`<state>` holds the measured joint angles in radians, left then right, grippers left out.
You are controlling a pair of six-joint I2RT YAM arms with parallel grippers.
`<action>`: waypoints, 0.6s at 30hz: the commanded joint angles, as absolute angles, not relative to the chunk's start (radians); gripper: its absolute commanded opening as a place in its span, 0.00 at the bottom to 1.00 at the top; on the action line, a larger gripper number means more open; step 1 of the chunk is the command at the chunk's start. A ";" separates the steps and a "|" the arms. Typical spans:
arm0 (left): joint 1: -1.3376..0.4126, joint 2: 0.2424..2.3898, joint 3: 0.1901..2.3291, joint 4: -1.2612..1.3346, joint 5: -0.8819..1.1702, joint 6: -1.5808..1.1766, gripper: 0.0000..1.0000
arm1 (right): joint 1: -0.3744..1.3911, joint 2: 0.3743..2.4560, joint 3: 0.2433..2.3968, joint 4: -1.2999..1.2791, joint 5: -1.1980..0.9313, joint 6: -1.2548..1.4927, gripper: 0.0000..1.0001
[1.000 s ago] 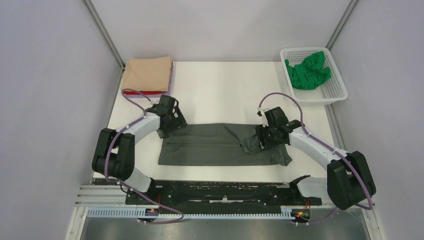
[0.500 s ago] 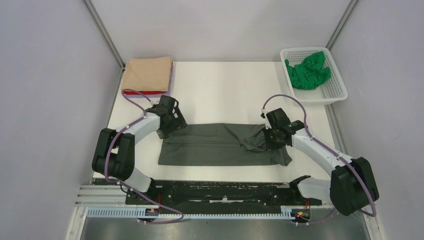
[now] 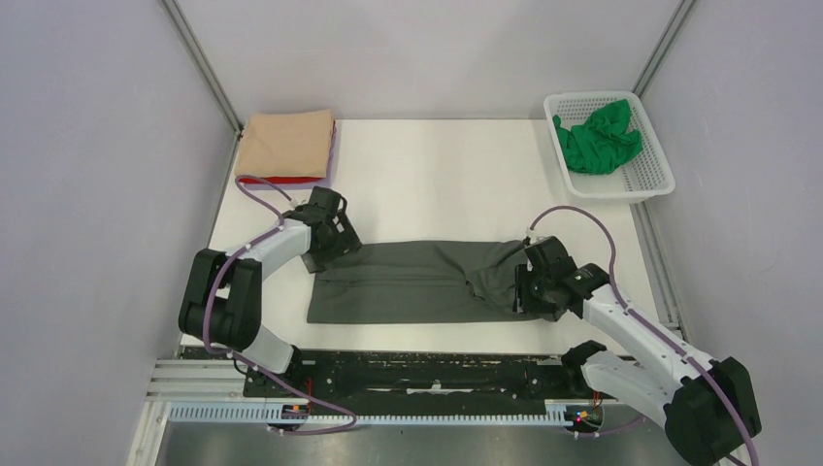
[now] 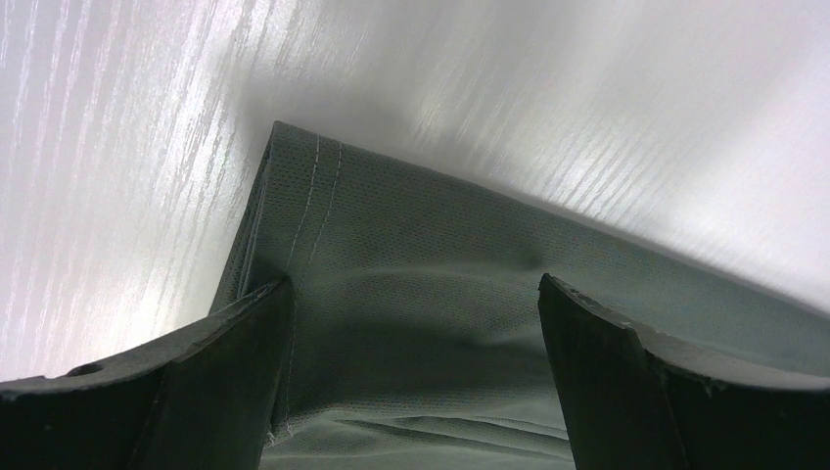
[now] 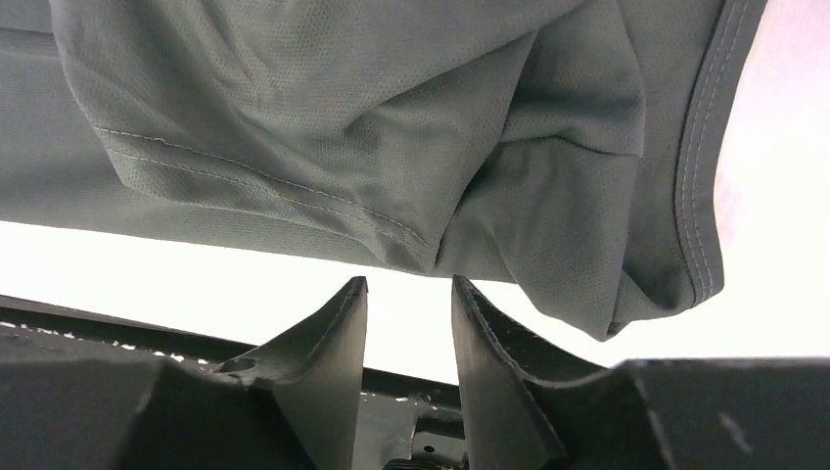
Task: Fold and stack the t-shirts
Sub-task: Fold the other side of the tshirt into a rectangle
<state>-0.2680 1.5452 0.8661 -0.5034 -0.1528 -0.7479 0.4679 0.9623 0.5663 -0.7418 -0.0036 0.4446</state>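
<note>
Folded into a long strip at near centre of the table [image 3: 437, 175]: dark grey t-shirt [image 3: 417, 282]. Soft, light and limp; likely to sag and bunch if lifted by one point. Best taken at stitched hem corners, both ends together. Left gripper [image 4: 413, 282]: spread wide astride the far-left corner. Right gripper [image 5: 407, 284]: narrowly parted, empty, at the rumpled right end. Layers under that rumple hidden; sleeve or collar hard to tell.
</note>
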 commanded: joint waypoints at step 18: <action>-0.294 1.403 0.988 -0.566 -0.112 -0.686 1.00 | 0.344 1.188 0.651 -0.283 -0.050 0.340 0.98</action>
<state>-0.2745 1.4326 0.9344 -0.5797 -0.1547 -0.7441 0.3702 1.1255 0.6632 -0.3927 -0.0116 0.3790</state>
